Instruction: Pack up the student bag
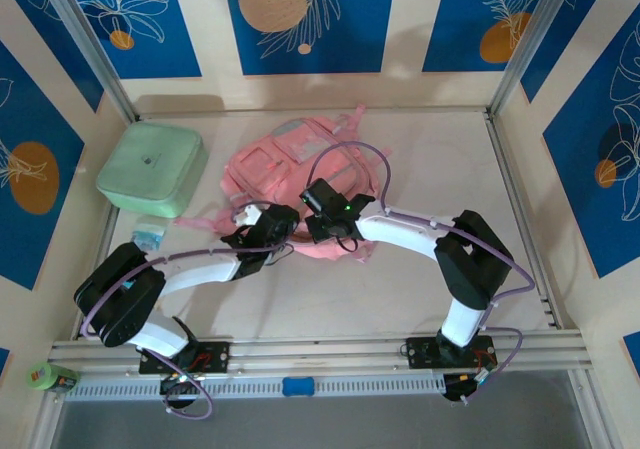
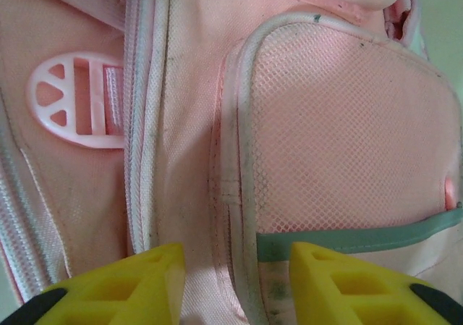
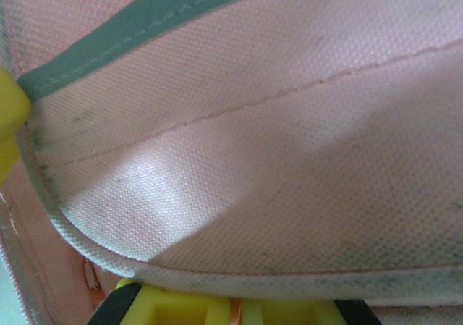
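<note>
While the left pincer (image 2: pixel 235 258) stands wide over the student bag (image 1: pixel 290 159), I cannot tell whether the right pincer (image 1: pixel 335 234) grips its fabric.

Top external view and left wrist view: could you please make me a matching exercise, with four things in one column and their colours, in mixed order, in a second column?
Things:
1. student bag
2. square lidded box
3. left gripper's fingers
4. small pouch next to the box

Colours:
a. yellow
b. pink
c. mint green
d. pale blue

Right pairs: 1-b, 2-c, 3-a, 4-d.
</note>
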